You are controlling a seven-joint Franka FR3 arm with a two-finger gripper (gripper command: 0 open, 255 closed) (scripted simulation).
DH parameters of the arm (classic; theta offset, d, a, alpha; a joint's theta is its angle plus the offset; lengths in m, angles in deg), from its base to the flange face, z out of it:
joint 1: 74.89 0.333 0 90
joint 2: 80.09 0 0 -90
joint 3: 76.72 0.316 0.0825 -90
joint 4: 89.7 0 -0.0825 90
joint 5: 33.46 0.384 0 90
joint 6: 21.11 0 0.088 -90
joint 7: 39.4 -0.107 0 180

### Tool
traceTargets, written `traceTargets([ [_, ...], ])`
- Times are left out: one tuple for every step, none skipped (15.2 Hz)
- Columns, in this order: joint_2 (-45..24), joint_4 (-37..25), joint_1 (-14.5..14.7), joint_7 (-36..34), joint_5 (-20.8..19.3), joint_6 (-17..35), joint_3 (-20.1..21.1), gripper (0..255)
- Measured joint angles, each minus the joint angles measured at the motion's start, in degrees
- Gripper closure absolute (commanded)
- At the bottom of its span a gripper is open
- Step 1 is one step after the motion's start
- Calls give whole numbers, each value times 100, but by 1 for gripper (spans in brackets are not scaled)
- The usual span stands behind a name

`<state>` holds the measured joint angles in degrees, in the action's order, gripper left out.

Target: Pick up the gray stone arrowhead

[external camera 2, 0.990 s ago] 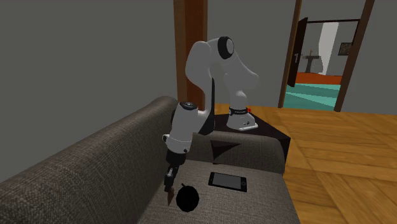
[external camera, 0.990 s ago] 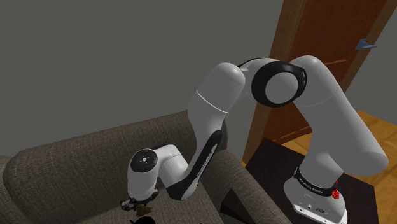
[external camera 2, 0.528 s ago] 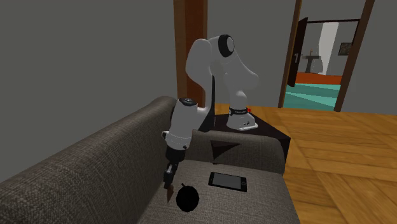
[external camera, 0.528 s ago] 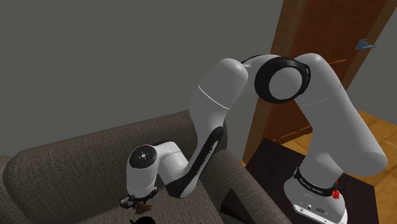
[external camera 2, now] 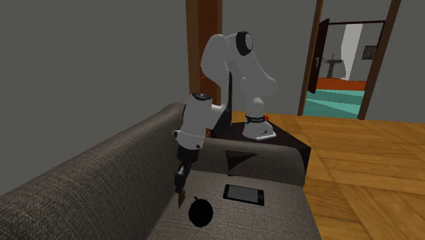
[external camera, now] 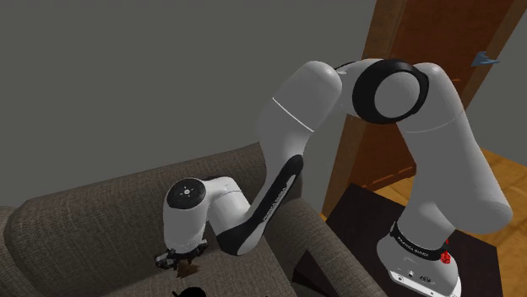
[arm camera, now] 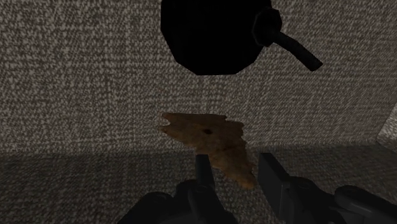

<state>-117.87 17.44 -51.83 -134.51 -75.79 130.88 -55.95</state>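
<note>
The arrowhead is a flat, jagged, brownish-tan piece, not gray. My gripper is shut on its pointed end, with one black finger on each side. It hangs a little above the sofa seat. In the second exterior view the gripper points down over the seat, and the arrowhead sticks out below the fingertips. From the shoulder camera the gripper is low at the bottom edge, with the brown arrowhead in it.
A black round object with a short stem lies on the seat just beyond the arrowhead. A dark phone lies flat further along the cushion. The sofa backrest rises close beside the gripper. The stand sits on a dark side table.
The arm has lifted a little and drawn toward the backrest. The gripper has risen with the arrowhead in it; the black object and phone stayed put.
</note>
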Motion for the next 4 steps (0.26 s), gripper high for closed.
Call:
traceTargets([
  [59, 19, -31, 40, 44, -41, 40, 255],
  [135, 59, -65, 76, 87, -77, 82, 255],
  [180, 51, -98, 130, 138, -129, 123, 255],
  [209, 58, -109, 145, 159, -151, 143, 255],
])
